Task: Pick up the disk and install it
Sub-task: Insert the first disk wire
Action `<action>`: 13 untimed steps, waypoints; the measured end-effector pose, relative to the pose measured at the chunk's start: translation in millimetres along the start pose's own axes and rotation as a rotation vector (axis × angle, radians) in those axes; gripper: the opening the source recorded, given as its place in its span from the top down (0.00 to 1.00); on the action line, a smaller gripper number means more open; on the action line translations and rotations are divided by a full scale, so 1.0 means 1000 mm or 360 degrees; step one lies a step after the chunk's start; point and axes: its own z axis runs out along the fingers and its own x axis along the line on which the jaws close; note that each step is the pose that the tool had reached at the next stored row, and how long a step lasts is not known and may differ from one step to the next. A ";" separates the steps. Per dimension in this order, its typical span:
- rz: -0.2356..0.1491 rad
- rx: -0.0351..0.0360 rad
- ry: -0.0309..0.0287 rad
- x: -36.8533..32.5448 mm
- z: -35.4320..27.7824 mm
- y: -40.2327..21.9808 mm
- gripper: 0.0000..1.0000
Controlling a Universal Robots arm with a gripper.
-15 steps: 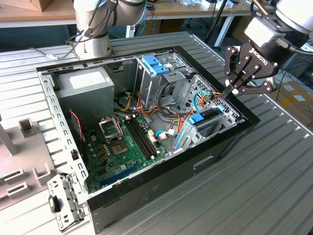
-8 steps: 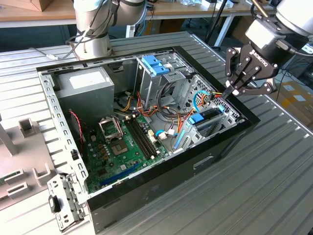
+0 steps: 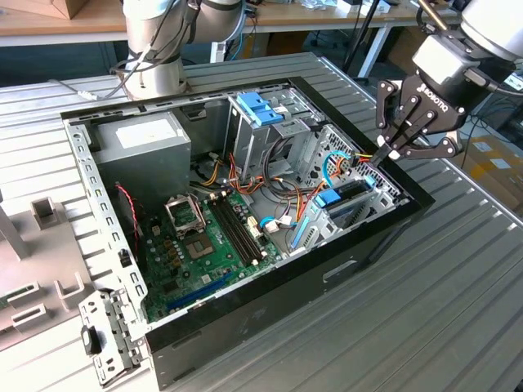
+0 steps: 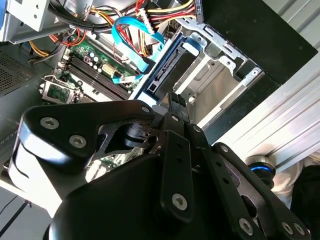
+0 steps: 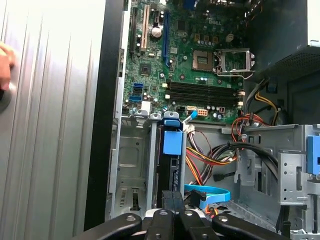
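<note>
The disk (image 3: 347, 198) stands on edge in the metal drive bay at the corner of the open computer case (image 3: 245, 314), on the exterior view's right; its dark body sits in a light blue carrier. It also appears in both wrist views, disk (image 4: 165, 70) and disk (image 5: 169, 170). My gripper (image 3: 386, 152) hovers just over the disk's outer end, its black fingers pressed together with nothing between them. In the wrist views the gripper (image 4: 172, 102) and gripper (image 5: 173, 197) point down at that end of the disk; whether they touch it is unclear.
An empty bay slot (image 5: 131, 170) lies beside the disk. Coloured cables (image 3: 282, 175), the motherboard (image 3: 208, 237), a power supply (image 3: 143, 139) and a cage with a blue-latched bracket (image 3: 260, 109) fill the case. A hand (image 5: 5, 60) rests on the ribbed table.
</note>
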 end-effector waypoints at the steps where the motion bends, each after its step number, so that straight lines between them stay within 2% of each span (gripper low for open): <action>1: -0.0002 0.0022 0.00013 -0.0001 0.0001 0.0000 0.89; 4: -0.0010 0.0091 0.00060 0.0000 0.0003 0.0001 0.89; 5: -0.0013 0.0121 0.00082 0.0000 0.0002 0.0000 0.89; 6: -0.0015 0.0141 0.00094 0.0000 0.0004 0.0001 0.89; 8: -0.0017 0.0160 0.00108 0.0001 0.0004 0.0001 0.89; 13: -0.0021 0.0184 0.00126 0.0000 0.0003 0.0001 0.89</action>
